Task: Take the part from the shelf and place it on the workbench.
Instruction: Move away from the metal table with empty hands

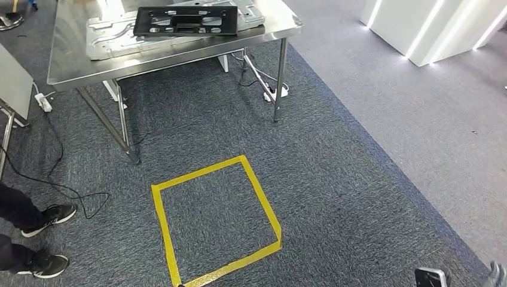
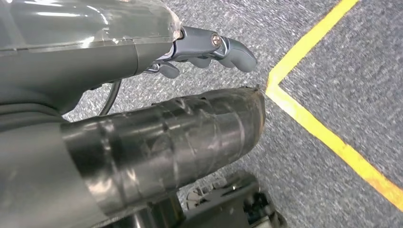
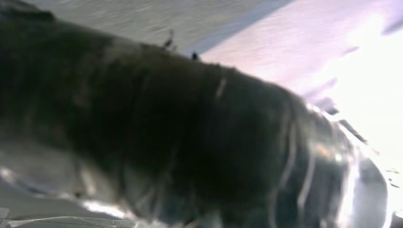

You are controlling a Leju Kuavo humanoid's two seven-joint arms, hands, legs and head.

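**Left hand hangs over the carpet; black part lies on the steel workbench**

Left hand (image 2: 209, 50), seen in the left wrist view, hangs above grey carpet (image 2: 332, 71) with nothing in it. Its thumb juts out straight and the darker fingers (image 2: 168, 70) beneath curl inward, though the ribbed cover hides most of them, so whether they are fully closed cannot be told. A corner of yellow floor tape (image 2: 304, 111) runs just beyond the thumb tip.

From the head view, a black flat part (image 1: 186, 21) with cut-out openings lies on a stainless steel workbench (image 1: 78, 60) at the far end of the floor. It rests on top of pale grey stamped metal panels (image 1: 110, 39) that spread across the bench top. Under the bench, white power strips (image 1: 276, 92) and dark cables (image 1: 54, 179) trail over the carpet. Nearer, a square of yellow tape (image 1: 215, 221) marks the floor. At the left edge stand a person's two black shoes (image 1: 51, 239). A lighter grey strip of flooring (image 1: 418, 137) runs along the right, past white lit panels (image 1: 430, 27).

Right wrist view is badly blurred: a dark, shiny rounded shape covers most of it, with glare at one side. The right hand's state cannot be told from it.
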